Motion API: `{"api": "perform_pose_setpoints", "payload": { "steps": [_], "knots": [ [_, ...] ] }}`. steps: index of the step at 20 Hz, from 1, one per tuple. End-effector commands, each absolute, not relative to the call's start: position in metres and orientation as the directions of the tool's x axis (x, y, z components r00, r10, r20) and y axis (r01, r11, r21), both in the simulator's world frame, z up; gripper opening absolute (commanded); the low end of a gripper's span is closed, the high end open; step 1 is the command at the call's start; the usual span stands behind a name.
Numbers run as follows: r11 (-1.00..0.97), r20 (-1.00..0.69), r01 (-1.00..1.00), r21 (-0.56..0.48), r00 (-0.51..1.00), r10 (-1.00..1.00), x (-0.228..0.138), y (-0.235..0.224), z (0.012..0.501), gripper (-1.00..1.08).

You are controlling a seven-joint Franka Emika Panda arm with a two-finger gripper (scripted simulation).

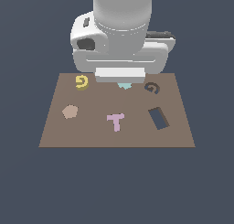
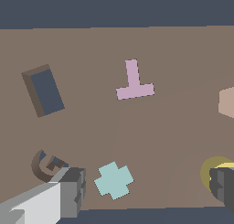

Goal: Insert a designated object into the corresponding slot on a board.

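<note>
Grey boxy fingers point(image 2: 71, 191) of the gripper point(image 2: 146, 189) fill the lower corners of the wrist view, spread wide apart and holding nothing; between them lies a pale teal cross point(image 2: 114, 180), flat and matte. In the exterior view the white glossy arm point(image 1: 121, 31) looms at the upper centre over the board point(image 1: 91, 131), a flat brown rectangle with a smooth surface. A small yellow curled block point(image 1: 82, 82), shaped like a G, sits in the board's upper left. Its dark spiral slot point(image 1: 152, 88) is sunk at upper right, well apart from it. Lower right is a dark rectangular hole point(image 1: 158, 118). A pink T-piece point(image 1: 116, 121) lies near the centre, a tan pentagon point(image 1: 70, 111) at left.
</note>
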State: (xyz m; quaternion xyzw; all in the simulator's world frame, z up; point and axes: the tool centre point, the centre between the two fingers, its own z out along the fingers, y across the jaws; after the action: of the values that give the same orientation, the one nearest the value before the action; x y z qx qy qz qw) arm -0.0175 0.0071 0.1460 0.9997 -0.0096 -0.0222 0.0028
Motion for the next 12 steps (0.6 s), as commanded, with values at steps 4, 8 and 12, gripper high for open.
{"api": "perform_pose_setpoints", "payload": {
  "steps": [4, 8, 12],
  "knots": [
    [-1.0, -0.044, -0.017, 0.006, 0.999, -0.017, -0.019, 0.005, 0.145, 1.0],
    [-1.0, -0.041, -0.006, 0.005, 0.999, -0.006, -0.025, -0.003, 0.139, 1.0],
    [-1.0, -0.036, 0.013, 0.005, 0.999, 0.013, -0.035, -0.019, 0.128, 1.0]
  ]
}}
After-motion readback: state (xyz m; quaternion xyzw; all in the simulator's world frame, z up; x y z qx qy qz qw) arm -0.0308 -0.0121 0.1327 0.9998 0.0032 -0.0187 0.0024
